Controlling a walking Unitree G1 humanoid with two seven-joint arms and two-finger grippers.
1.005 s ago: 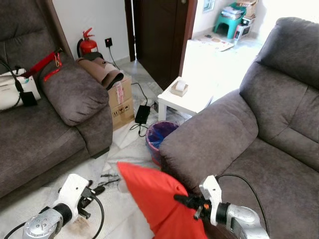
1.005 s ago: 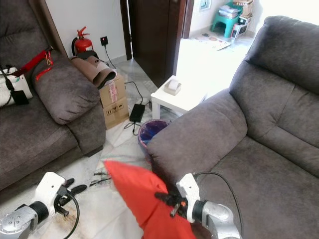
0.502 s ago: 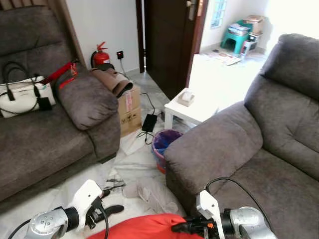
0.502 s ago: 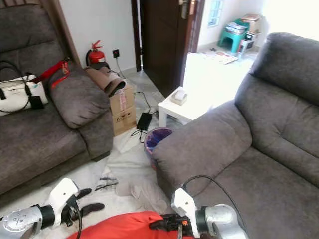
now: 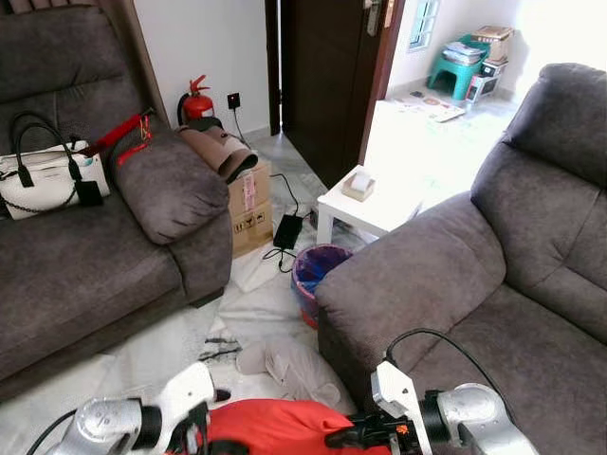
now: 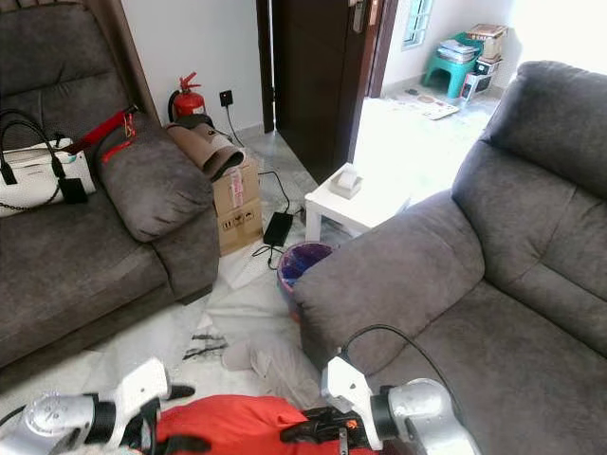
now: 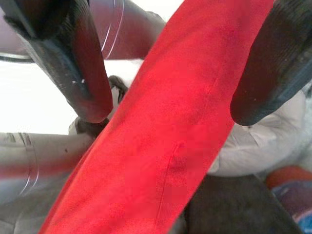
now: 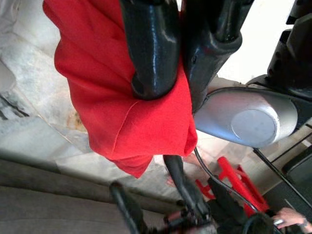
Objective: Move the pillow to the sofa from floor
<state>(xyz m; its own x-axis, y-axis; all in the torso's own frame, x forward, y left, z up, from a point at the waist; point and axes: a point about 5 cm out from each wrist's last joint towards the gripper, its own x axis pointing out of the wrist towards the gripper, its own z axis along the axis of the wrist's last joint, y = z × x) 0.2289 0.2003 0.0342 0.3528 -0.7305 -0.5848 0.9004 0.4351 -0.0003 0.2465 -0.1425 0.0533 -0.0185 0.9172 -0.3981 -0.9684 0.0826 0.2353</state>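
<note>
The red pillow (image 5: 275, 427) hangs low over the floor at the bottom of the eye views, between my two grippers and just left of the grey sofa (image 5: 446, 275) on my right. My right gripper (image 5: 349, 439) is shut on the pillow's right end; in the right wrist view the black fingers (image 8: 151, 53) pinch a fold of red fabric (image 8: 107, 97). My left gripper (image 5: 201, 438) is at the pillow's left end. In the left wrist view its fingers (image 7: 73, 53) stand apart, with the pillow's edge (image 7: 161, 146) running between them.
A crumpled white cloth (image 5: 294, 365) lies on the tiled floor ahead. Beyond it stand a purple bin (image 5: 318, 265), a small white table (image 5: 370, 204) and a cardboard box (image 5: 248, 204). A second grey sofa (image 5: 85, 265) with a white handbag (image 5: 47, 175) is on my left.
The pillow has come down from standing upright in the right gripper to lying low and flat. My left gripper has moved in to its left end. The camera has tilted up.
</note>
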